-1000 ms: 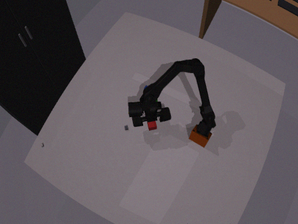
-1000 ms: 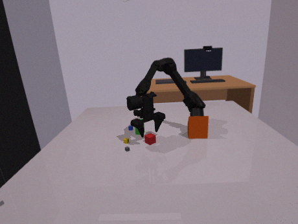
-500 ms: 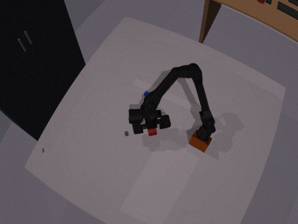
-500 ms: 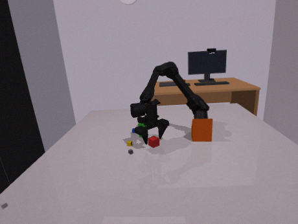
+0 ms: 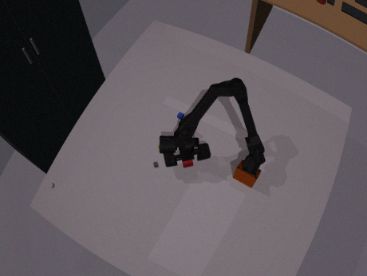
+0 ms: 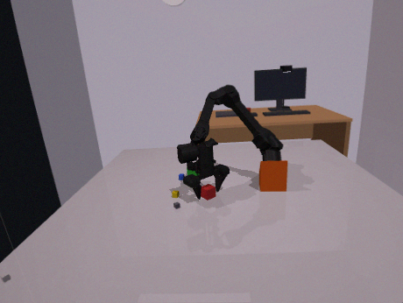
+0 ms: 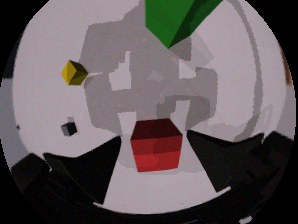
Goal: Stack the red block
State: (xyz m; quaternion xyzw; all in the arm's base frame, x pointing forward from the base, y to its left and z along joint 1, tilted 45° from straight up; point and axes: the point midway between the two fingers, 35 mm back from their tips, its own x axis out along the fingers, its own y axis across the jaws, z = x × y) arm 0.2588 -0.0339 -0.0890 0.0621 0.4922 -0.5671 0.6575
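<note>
Half green tower [image 6: 191,172] hidden behind arm; top cropped.

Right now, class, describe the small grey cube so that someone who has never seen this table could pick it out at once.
Start at the orange base of the black arm and follow the arm to its open claw, which straddles the red block. Beside the claw, on the side away from the base, lies the grey cube. It is the smallest and dullest piece, nearer the viewer than the yellow cube.
</note>
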